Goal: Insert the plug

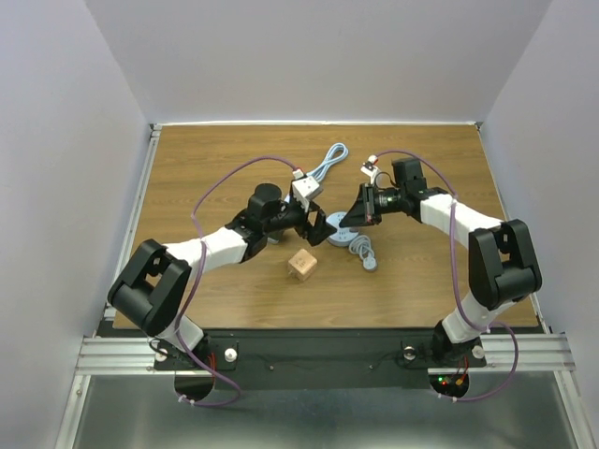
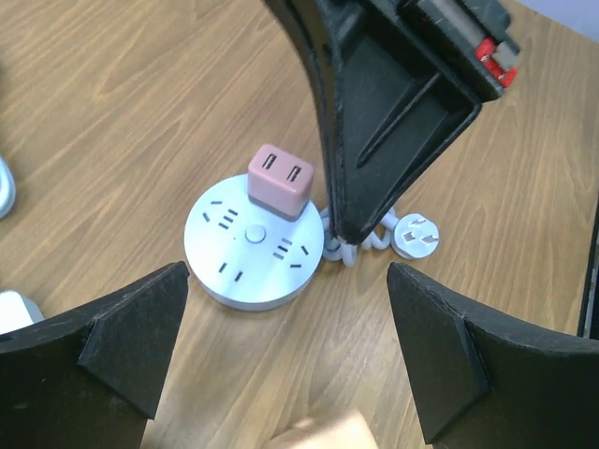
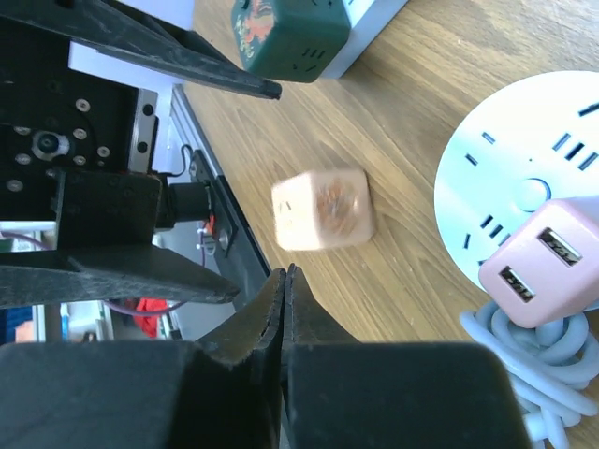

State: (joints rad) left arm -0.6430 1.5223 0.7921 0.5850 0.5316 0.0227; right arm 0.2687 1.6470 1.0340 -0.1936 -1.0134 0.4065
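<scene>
My left gripper hangs low over the wood-grain table, its two matte black, wedge-shaped fingers spread wide with nothing between them. Just in front of it lies a small wooden cube, pale, with rounded edges.

Between my two grippers sits the socket disc, a flat round puck of smooth white plastic with slot groups around a centre button. The pink plug, a blocky square adapter with softened corners and two slim ports on its top face, stands upright on the disc's right edge. I cannot see its pins.

My right gripper has its ribbed black fingers pressed flat together and holds nothing. Its tip points mostly sideways, to the left, just beside the pink plug, over a coiled white cable. It does not touch the coil. Rightmost lies a round white three-pin plug, pins up.
</scene>
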